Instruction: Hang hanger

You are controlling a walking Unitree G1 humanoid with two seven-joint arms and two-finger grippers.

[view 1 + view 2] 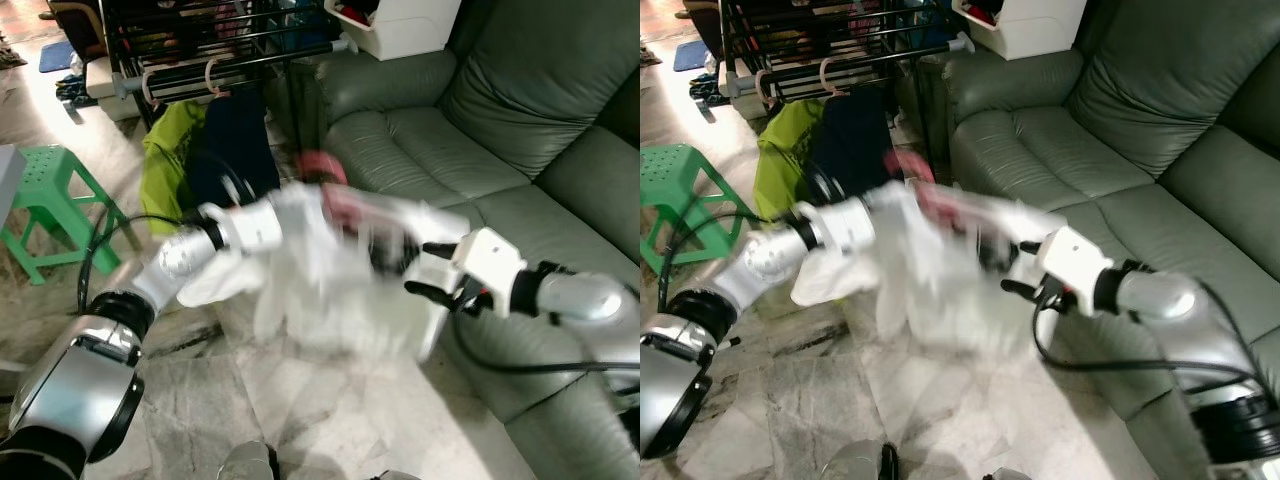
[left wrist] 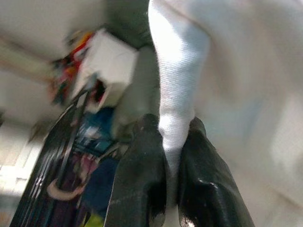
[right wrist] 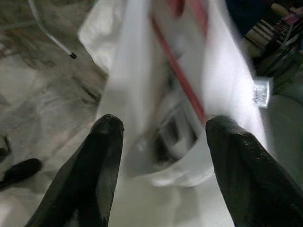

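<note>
1. The white garment (image 1: 330, 290) hangs blurred at the centre of the left eye view, between the two arms, with a red hanger (image 1: 335, 195) showing at its top edge.
2. The left gripper (image 2: 170, 184) is clenched on a fold of the white garment; the left wrist view shows the cloth pinched between its two black fingers (image 2: 137, 189).
3. The right gripper (image 1: 435, 270) sits right of centre, just beside the garment's right edge, its fingers spread wide and grasping nothing.
4. The right wrist view shows the red hanger's bar (image 3: 177, 71) running inside the cloth beyond the gap between the spread fingers (image 3: 102, 165).
5. The eye views add the setting: a black clothes rack (image 1: 220, 50) at the upper left with green and dark clothes (image 1: 205, 150) hanging, a green stool (image 1: 50, 200) at the left edge, and a grey-green sofa (image 1: 500, 120) on the right.
</note>
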